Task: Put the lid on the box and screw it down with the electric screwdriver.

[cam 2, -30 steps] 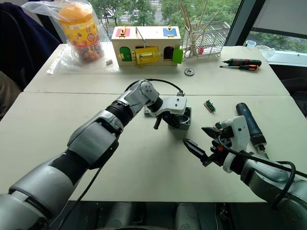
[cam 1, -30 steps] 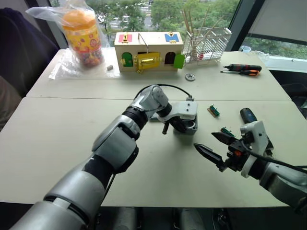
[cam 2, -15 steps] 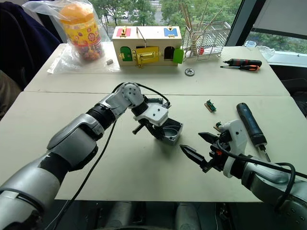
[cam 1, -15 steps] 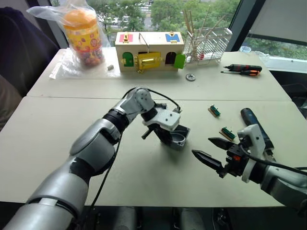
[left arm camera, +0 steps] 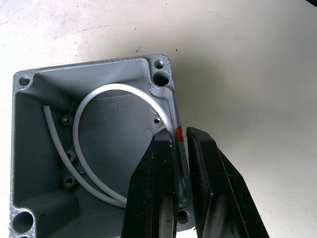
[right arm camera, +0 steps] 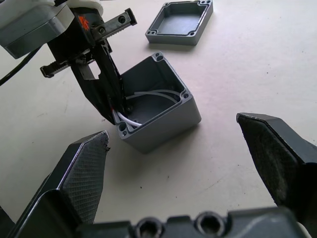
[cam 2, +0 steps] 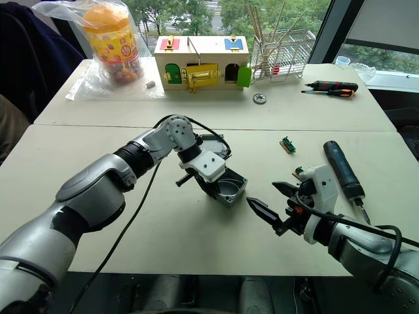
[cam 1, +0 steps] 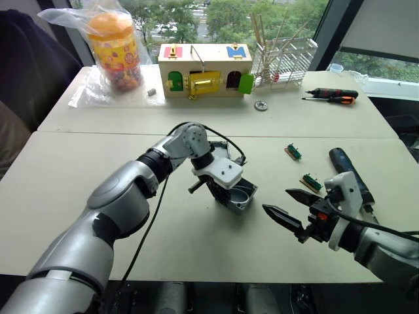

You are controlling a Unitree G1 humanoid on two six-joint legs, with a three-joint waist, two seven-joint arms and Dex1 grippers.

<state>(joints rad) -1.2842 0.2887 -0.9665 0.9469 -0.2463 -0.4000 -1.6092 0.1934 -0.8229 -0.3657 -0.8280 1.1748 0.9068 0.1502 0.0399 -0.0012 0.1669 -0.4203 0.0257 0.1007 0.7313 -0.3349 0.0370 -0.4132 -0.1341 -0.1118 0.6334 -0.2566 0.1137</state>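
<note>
At frame centre, the left pincer (cam 2: 211,190) pinches a wall of the open box (cam 2: 226,190); the lid (right arm camera: 180,22) lies just behind it, upturned. The right pincer (cam 2: 273,203) hovers spread at lower right.

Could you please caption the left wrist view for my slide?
Left gripper pinching one wall of the open grey box, white wire looped inside.

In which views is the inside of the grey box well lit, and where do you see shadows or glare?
Left wrist view: the box interior is evenly lit, its white wire clear; the gripping fingers look soft so near the lens. Right wrist view: the box casts a soft shadow on the table. Left eye view: bright window daylight behind, no glare on the table.
</note>
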